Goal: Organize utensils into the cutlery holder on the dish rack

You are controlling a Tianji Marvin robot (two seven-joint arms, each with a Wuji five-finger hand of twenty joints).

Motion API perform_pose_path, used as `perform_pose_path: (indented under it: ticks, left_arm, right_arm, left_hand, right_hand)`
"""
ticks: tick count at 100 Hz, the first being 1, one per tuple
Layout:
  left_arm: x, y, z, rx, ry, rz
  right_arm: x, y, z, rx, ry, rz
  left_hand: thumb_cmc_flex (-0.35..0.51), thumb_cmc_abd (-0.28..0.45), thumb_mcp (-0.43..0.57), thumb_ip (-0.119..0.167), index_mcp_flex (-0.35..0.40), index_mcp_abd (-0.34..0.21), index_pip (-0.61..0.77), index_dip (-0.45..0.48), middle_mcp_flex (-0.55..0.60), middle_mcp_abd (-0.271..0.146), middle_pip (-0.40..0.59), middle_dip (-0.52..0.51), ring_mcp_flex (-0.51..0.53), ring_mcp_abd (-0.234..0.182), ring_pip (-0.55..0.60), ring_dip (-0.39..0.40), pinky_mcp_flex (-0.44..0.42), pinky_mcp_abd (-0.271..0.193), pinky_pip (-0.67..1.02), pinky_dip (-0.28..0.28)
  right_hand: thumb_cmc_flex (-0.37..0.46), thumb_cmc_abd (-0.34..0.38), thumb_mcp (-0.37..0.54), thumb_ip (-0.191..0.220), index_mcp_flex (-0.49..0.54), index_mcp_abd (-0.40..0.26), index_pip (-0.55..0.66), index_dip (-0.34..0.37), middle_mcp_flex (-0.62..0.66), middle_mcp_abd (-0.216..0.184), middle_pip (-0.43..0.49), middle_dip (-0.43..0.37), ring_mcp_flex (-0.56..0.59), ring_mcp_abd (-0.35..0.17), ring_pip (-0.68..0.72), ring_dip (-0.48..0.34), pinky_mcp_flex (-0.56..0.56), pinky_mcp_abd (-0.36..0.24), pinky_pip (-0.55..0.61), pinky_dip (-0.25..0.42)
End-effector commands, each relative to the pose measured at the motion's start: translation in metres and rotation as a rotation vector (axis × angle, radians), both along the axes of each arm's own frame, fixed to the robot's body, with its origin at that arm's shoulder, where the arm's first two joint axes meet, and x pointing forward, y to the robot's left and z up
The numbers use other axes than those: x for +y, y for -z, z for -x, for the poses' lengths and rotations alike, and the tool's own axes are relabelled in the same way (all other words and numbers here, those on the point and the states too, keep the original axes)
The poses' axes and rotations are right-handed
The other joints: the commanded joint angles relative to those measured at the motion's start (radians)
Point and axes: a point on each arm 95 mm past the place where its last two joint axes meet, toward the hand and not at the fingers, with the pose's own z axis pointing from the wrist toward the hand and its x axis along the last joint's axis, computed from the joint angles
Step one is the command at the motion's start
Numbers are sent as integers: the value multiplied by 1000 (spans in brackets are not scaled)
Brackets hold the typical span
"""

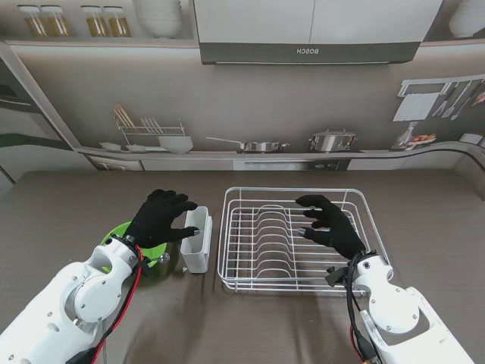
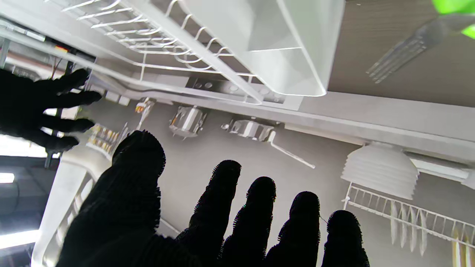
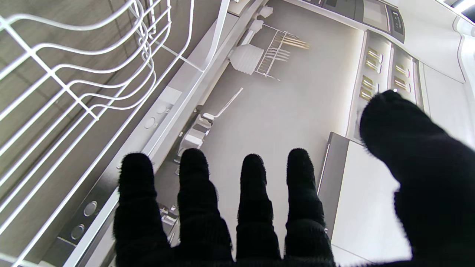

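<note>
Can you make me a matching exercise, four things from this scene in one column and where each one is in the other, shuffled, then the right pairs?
Things:
1. left hand
2. right hand
3. cutlery holder
4. fork

Places:
A. across the green plate
B. on the left side of the dish rack
C. open over the dish rack
D. open beside the cutlery holder, to its left

Pairs: 1-D, 2-C, 3-B, 4-A
</note>
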Motion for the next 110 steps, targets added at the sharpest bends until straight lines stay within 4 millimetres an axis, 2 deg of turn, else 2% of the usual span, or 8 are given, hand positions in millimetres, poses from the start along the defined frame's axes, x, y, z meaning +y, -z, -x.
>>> perform_pose_path:
  ticks: [1, 17, 19, 21, 41, 45, 110]
  left_arm:
    - [5, -2, -8, 11, -1, -59]
    - [7, 3, -22, 27, 12, -138]
    - [7, 3, -24, 29, 15, -147]
    - [7, 4, -26, 33, 17, -155]
    - [5, 15, -38, 71, 34, -198]
    - [5, 16, -39, 78, 38, -213]
    - [-3, 35, -63, 123, 79, -318]
  right_arm:
    - [2, 2, 1, 7, -13, -4]
    - [0, 2, -1, 7, 0, -8]
    - [-1, 2, -1, 7, 2, -9]
    - [-1, 2, -1, 7, 3, -9]
    - [-2, 2, -1, 7, 9, -12]
    - [-1, 2, -1, 8, 8, -13]
    - [-1, 2, -1, 16, 11, -27]
  left_hand:
    - [-13, -12, 120, 21, 20, -10, 7, 20, 17, 2, -4, 19, 5, -21, 11, 15, -2, -22, -19, -8]
    - [2, -38, 167, 19, 60, -18, 27, 31, 17, 4, -4, 19, 4, -26, 12, 15, -3, -29, -20, -9]
    - [-20, -49, 222, 10, 63, -21, 32, 39, 16, 3, -3, 18, 4, -26, 15, 14, -3, -30, -20, -12]
    - [-23, -55, 237, 8, 68, -23, 35, 42, 17, 2, -2, 17, 3, -28, 15, 14, -3, -30, -21, -13]
    - [-15, -94, 275, 5, 90, -26, 44, 49, 14, 3, -2, 17, 1, -30, 16, 13, -7, -32, -22, -15]
    - [-37, -110, 322, -3, 90, -28, 44, 52, 13, 3, -3, 16, 0, -31, 16, 11, -7, -32, -23, -16]
    - [-58, -139, 356, -13, 125, -44, 69, 72, 9, 2, -1, 15, 3, -34, 25, 14, -4, -41, -24, -22]
  right_hand:
    - [-32, 10, -17, 4, -10, -20, -17, -24, -12, -25, -12, -7, 13, -30, -10, 4, 6, -22, -25, 24]
    - [-32, 14, -18, 4, -8, -18, -17, -24, -10, -23, -13, -7, 14, -28, -9, 4, 6, -23, -27, 27]
    - [-32, 15, -18, 4, -9, -18, -17, -24, -10, -22, -13, -7, 14, -29, -9, 4, 6, -23, -27, 27]
    - [-33, 15, -19, 4, -9, -19, -17, -24, -11, -24, -13, -7, 14, -29, -9, 4, 6, -23, -28, 27]
    - [-33, 19, -22, 5, -8, -18, -17, -24, -8, -23, -14, -7, 16, -28, -9, 5, 7, -22, -31, 31]
    - [-33, 20, -23, 5, -8, -19, -18, -25, -8, -22, -14, -7, 15, -28, -10, 4, 7, -23, -32, 32]
    - [-37, 39, -33, 8, -3, -16, -19, -25, -4, -20, -15, -7, 17, -29, -10, 5, 8, -22, -40, 43]
